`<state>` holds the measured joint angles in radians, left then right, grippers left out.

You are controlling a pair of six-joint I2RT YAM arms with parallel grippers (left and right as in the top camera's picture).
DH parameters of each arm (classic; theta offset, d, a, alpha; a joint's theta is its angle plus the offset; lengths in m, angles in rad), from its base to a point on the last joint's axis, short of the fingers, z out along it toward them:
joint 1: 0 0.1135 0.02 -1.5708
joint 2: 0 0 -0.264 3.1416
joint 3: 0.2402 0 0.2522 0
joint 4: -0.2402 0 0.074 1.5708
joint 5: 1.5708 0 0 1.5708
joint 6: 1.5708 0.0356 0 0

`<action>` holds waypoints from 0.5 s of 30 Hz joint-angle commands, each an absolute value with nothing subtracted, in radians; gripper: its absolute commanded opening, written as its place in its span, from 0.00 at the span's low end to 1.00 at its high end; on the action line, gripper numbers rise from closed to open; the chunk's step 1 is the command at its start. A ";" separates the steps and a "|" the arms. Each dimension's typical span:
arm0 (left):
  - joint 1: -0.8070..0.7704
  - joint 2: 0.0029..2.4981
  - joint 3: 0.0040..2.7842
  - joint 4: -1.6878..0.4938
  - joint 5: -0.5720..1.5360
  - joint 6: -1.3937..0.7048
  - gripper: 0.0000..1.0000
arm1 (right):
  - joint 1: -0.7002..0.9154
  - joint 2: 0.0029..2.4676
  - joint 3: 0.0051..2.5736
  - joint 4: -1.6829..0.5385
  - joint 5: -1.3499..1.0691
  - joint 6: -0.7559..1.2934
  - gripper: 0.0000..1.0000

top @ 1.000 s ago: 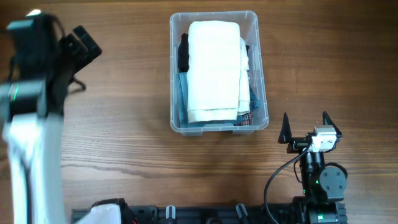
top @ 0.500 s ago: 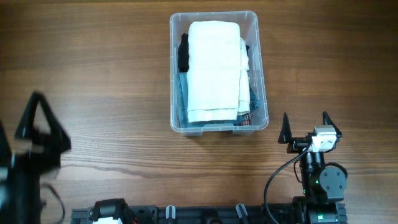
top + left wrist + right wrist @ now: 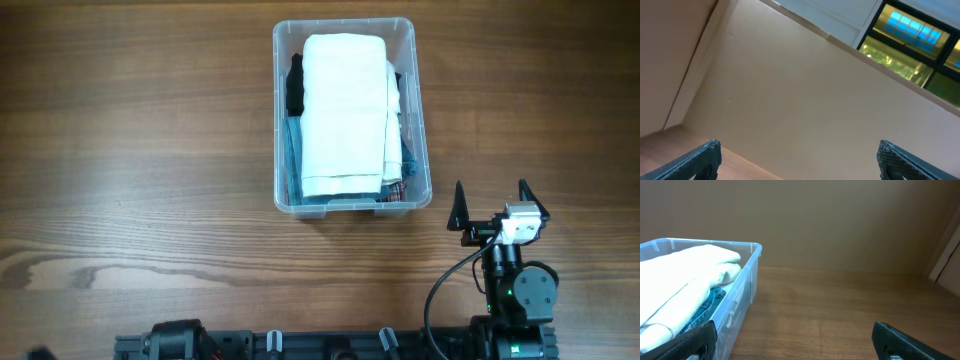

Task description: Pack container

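The container [image 3: 424,150] is a clear bin at the top middle of the wooden table. A folded white cloth [image 3: 343,110] lies on top inside it, over dark, blue and plaid fabric. My right gripper [image 3: 490,200] stands open and empty just off the bin's near right corner. In the right wrist view the container [image 3: 747,275] and white cloth [image 3: 685,270] sit at the left, beside my open right gripper [image 3: 795,330]. My left gripper [image 3: 799,147] is open with nothing between its fingers; it faces a beige wall and is out of the overhead view.
The right arm's base [image 3: 518,290] and its black cable [image 3: 445,285] stand at the table's near right. A black rail [image 3: 330,345] runs along the near edge. Bare wood [image 3: 150,150] stretches left of the bin. A window [image 3: 920,45] shows in the left wrist view.
My left arm swept from the table's far left down toward the near edge and out of the overhead view. The right arm and the container have not moved.
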<state>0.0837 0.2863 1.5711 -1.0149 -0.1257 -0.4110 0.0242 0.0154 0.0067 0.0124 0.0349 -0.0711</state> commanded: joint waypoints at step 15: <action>0.080 0.033 1.145 -1.275 -0.121 -0.427 1.00 | 0.019 0.005 0.005 0.014 0.052 -0.056 1.00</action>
<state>0.0837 0.1024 1.2400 -1.2781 -0.1371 -0.4149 0.0242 0.0154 0.0067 0.0120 0.0349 -0.0711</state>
